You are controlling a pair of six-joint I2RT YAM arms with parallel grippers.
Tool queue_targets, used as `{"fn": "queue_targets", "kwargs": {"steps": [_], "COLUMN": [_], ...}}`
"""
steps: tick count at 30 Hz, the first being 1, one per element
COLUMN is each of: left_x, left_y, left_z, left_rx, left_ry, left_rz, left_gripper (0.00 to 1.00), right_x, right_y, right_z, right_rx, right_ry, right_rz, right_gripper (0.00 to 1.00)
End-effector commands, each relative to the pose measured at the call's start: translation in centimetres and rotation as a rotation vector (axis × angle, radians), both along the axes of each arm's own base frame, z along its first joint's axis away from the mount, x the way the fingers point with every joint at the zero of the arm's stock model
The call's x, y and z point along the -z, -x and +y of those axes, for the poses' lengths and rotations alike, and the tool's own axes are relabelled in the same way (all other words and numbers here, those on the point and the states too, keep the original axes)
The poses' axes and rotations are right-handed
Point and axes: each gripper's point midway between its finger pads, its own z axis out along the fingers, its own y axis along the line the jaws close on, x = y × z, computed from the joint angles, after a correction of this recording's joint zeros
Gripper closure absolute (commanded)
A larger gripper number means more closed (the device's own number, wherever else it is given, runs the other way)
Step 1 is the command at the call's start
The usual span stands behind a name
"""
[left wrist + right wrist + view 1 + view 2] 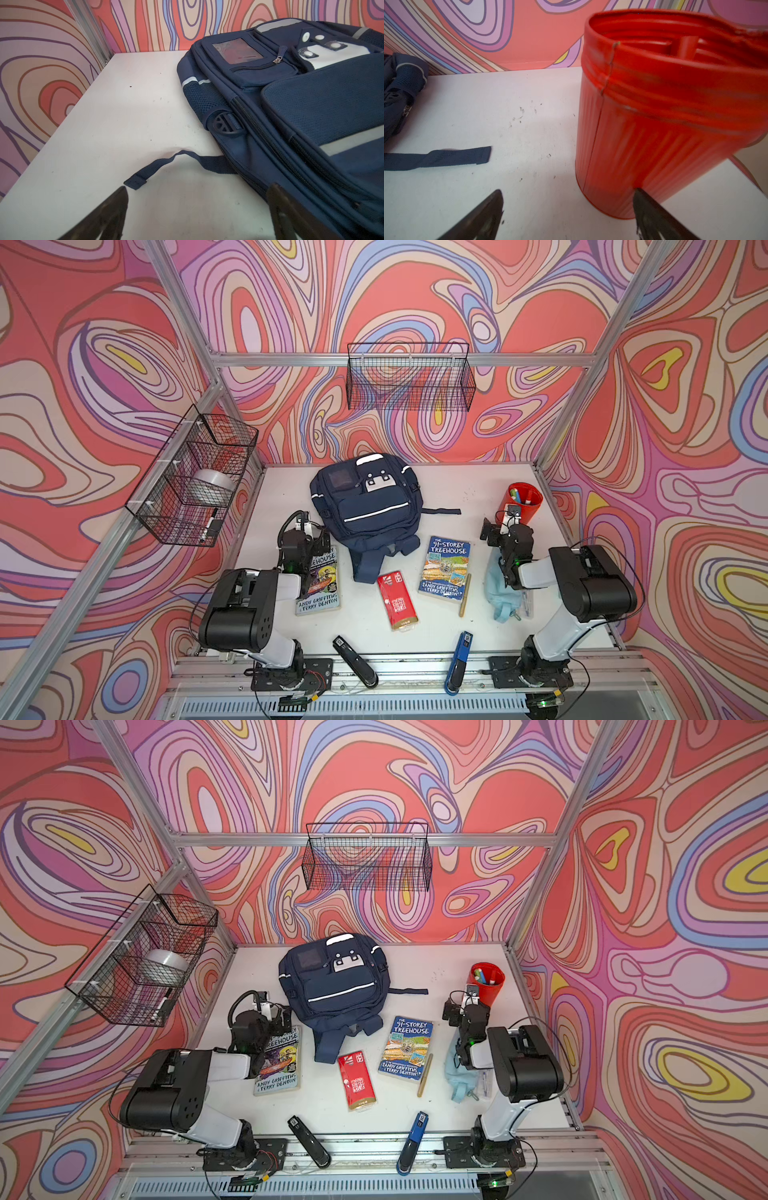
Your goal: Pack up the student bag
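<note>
left gripper (199, 197): jaws spread wide and empty, low over the table (104, 124), just beside the bag's left flank.
left book (318, 589): glossy paperback lying flat, a stiff slab partly hidden under the left arm.
student bag (368, 506): lies front-up at the back middle of the table, top toward the rear wall, shoulder straps trailing toward the front.
bag, handling: padded navy woven fabric, probably light and floppy while unfilled. It would sag and slide rather than lift as one piece, so one gripper should pin it while the other works.
bag, where to hold: a zip slider or the stiffer top edge for opening. The loose webbing strap (176, 164) is an easy pinch but would only drag the bag.
main zip (259, 128): coarse dark teeth along the side, seemingly closed here, though its slider is out of sight.
bag, surfaces: mesh side pocket (203, 99), clear window pocket (234, 52), smooth grey stripe (353, 141), white patch (332, 56) with round studs.
red packet (397, 599): flat, rectangular, shiny wrapping.
right book (444, 570): paperback with a bright printed cover, flat, with a thin gold pen (464, 595) along its edge.
light blue pouch (503, 597): limp, crumpled cloth, partly beneath the right arm.
right gripper (569, 195): jaws wide apart with nothing between them, low over the table, just beside the red cup.
red cup (664, 124): rigid ribbed cylinder with a rolled rim, upright, holding markers.
</note>
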Motion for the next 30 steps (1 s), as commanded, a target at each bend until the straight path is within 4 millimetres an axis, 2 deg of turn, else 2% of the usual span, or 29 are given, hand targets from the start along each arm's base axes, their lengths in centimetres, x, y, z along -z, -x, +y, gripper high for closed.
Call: {"fn": "queue_targets", "kwargs": {"steps": [1, 30], "left_x": [-0.13, -0.21], "left_y": [-0.06, -0.16], "left_z": [-0.02, 0.22], "left_rx": [0.007, -0.007], "left_ry": [0.013, 0.01], "left_rz": [0.002, -0.008], "left_gripper": [0.0, 0.0], "right_x": [-1.09, -1.05], "right_y": [-0.54, -0.59], "right_z": [-0.17, -0.13], "right_rx": [0.005, 0.003], "right_ry": [-0.008, -0.011], "right_rz": [-0.039, -0.037], "right_gripper": [0.02, 0.02]}}
